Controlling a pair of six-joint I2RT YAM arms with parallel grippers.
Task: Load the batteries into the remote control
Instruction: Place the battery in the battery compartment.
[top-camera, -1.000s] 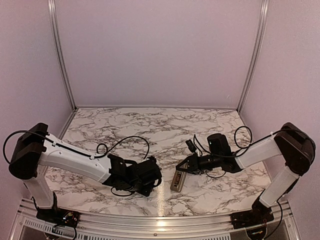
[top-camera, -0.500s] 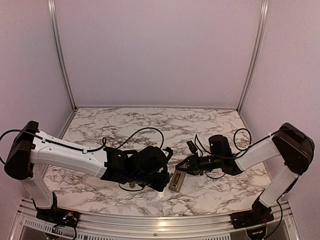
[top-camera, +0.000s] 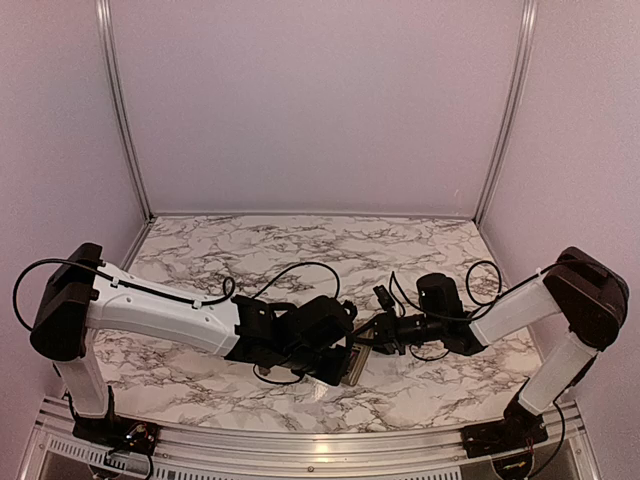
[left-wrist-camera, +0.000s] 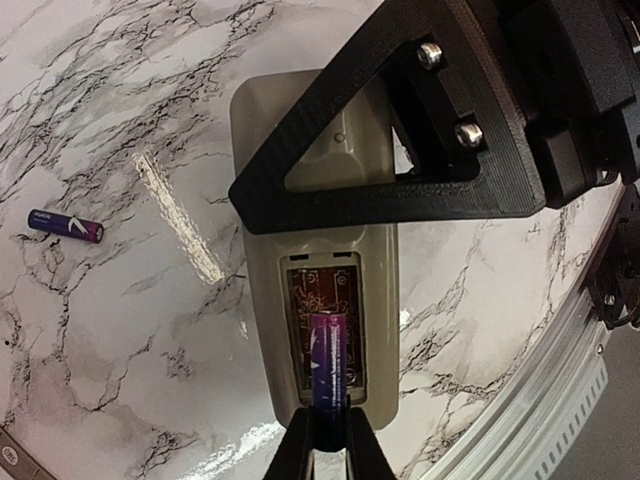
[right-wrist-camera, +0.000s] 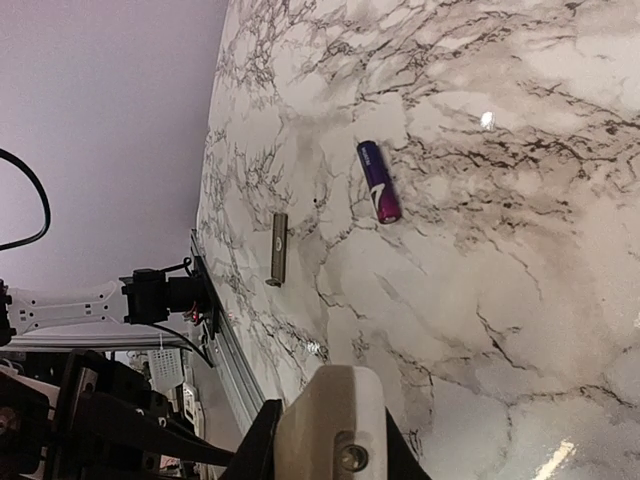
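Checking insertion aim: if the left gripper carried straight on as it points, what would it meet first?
Probably the remote control: the left gripper aims its battery into the open recess, though height is unclear.

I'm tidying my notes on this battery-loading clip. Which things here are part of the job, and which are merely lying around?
Part of the job: remote control, back up, held by the right gripper; battery in the left gripper, over the open compartment; loose battery on the table.
Lying about: slim tan strip on the table, possibly the cover; cannot tell.
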